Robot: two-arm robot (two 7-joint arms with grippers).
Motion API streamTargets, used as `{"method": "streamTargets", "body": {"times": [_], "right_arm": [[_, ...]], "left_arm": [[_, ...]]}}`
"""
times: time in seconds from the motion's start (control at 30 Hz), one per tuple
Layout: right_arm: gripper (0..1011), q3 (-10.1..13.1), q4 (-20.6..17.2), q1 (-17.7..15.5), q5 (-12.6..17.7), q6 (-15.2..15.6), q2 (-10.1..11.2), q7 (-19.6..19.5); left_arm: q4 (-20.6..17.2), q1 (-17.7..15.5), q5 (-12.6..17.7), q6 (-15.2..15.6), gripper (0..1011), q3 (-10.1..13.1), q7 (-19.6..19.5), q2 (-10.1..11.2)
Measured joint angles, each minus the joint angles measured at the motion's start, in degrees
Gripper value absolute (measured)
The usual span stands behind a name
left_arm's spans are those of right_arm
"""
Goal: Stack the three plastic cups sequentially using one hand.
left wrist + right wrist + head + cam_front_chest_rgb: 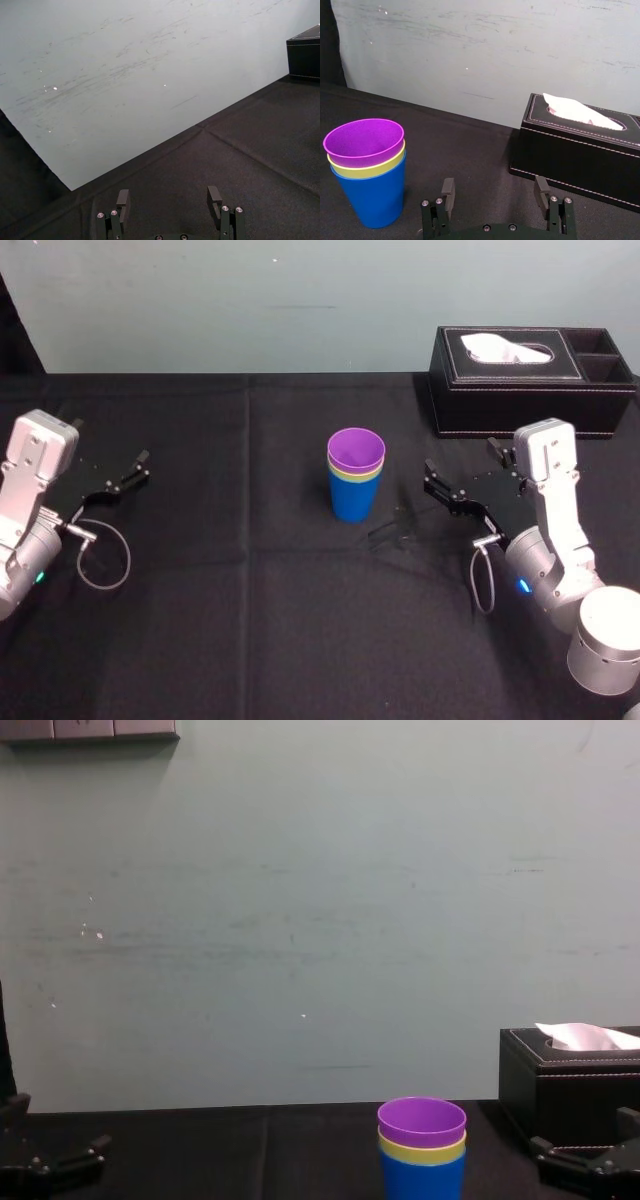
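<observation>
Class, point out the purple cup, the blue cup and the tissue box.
purple cup (356,450), head view, inside its mouth.
blue cup (353,502), head view, outer wall.
tissue box (480,405), head view, front wall.

- The table (250,620) is covered in black cloth with crossing creases in it.
- Near its middle the blue cup (354,500) stands upright on the cloth. The yellow-green cup (370,172) is nested in it, and the purple cup (356,450) sits innermost.
- A black tissue box (520,405) sits at 2 o'clock from the cups, well apart, along the far edge, with a white tissue (505,348) poking up.
</observation>
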Motion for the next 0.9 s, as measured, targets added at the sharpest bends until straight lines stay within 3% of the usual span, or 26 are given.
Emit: {"method": "streamTargets", "body": {"times": [0.9], "right_arm": [[1003, 0.0, 0.0, 0.0, 0.02, 0.0, 0.0, -0.01]], "left_arm": [[0.0, 0.0, 0.0, 0.0, 1011, 0.0, 0.0, 0.0]]}}
